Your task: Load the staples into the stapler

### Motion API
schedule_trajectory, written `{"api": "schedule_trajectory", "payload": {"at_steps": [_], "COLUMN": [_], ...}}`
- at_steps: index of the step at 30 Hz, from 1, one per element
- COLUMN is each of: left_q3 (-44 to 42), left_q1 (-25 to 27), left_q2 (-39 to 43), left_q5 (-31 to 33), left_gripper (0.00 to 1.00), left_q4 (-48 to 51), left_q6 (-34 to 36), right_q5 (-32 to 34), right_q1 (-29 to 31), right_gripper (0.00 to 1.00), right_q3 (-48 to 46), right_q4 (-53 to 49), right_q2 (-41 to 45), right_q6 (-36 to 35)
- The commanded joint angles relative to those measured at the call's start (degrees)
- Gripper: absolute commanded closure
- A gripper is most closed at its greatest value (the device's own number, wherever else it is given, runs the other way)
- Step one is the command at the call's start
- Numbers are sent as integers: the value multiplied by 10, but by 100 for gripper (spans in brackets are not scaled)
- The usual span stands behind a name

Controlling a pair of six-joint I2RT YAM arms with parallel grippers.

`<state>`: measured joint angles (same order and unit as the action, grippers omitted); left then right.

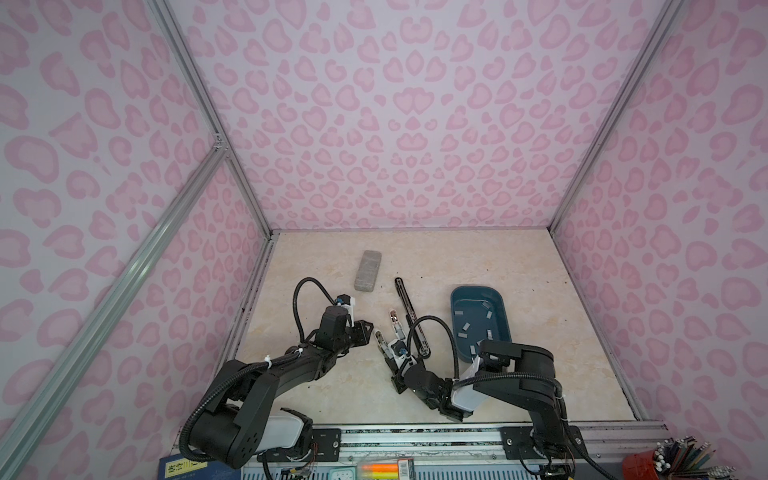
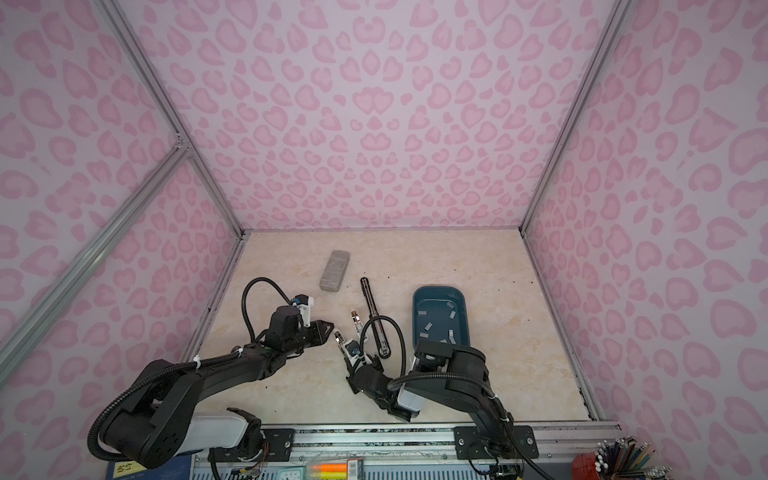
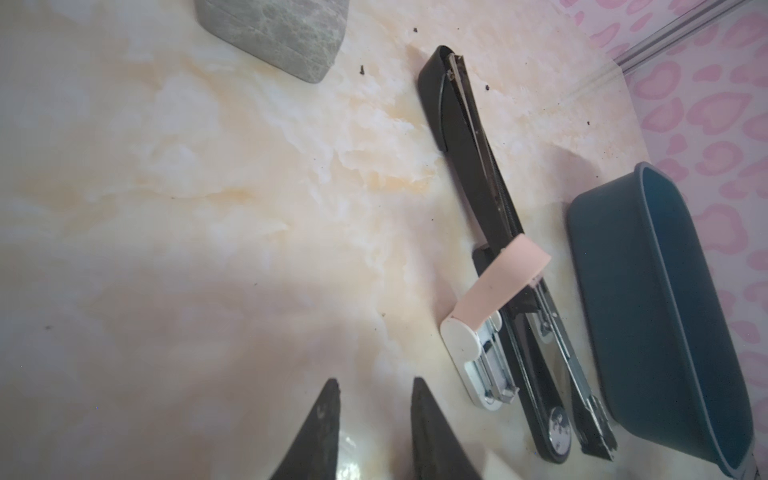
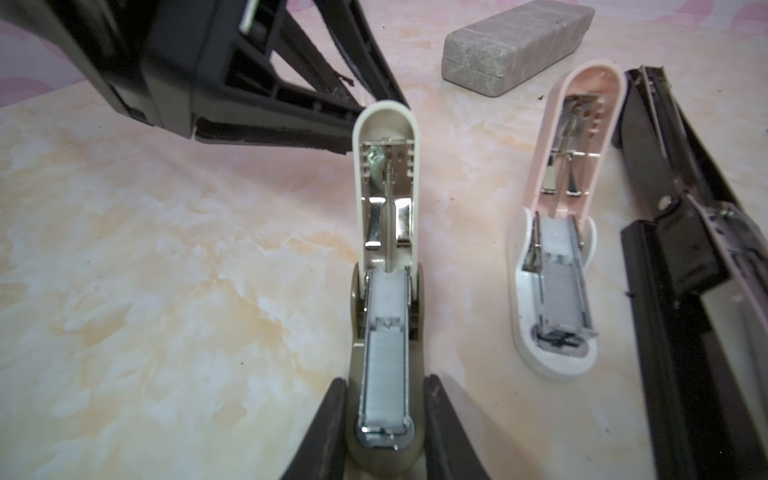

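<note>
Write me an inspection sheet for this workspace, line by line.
Surface: marble-look tabletop, scattered dark specks.
Job's things: staples loose in blue tray; black stapler, beige stapler and pink stapler all lie open, both small ones showing a strip loaded.
Clutter: grey block, apart from everything.
Grippers: right gripper shut on beige stapler's base; left gripper fingertips slightly apart, holding nothing.
Cables: right arm's hose loops above black stapler.
Surroundings: pink patterned walls; pencil cup beyond front rail.
</note>
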<state>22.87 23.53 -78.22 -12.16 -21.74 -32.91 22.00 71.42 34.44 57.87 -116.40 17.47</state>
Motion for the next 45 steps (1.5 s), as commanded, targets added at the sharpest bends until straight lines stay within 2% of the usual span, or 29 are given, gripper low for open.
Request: {"api": "schedule_trajectory", "payload": {"at_steps": [1,9,15,24,35,45], "left_q3": [6,-30,-44,-67,-83,-90], "left_q1": [13,52,111,129,169,176], "left_q2": [-12,3,3,16,27,28], "left_q5": [-8,-6,46,78,121,150], "left_gripper": [69,70,70,71,69,68], "left_q4": [-52,-105,-123,-136,-134,-129], "left_q6": [6,12,11,0,4,9], "right_q5": [-64,-64,-63,-61,-59,-58], "right_q1": [3,3,3,3,3,2], "right_gripper": [88,88,88,84,62,49], "right_q3": [-3,-4,-6,-12,-27,-87], "right_q4": [-124,-123,-122,-112,-94,-44], "right_q2": [-13,-14,-13,-10,1,64], "right_q6": [-5,-4,-3,-1,0,1]}}
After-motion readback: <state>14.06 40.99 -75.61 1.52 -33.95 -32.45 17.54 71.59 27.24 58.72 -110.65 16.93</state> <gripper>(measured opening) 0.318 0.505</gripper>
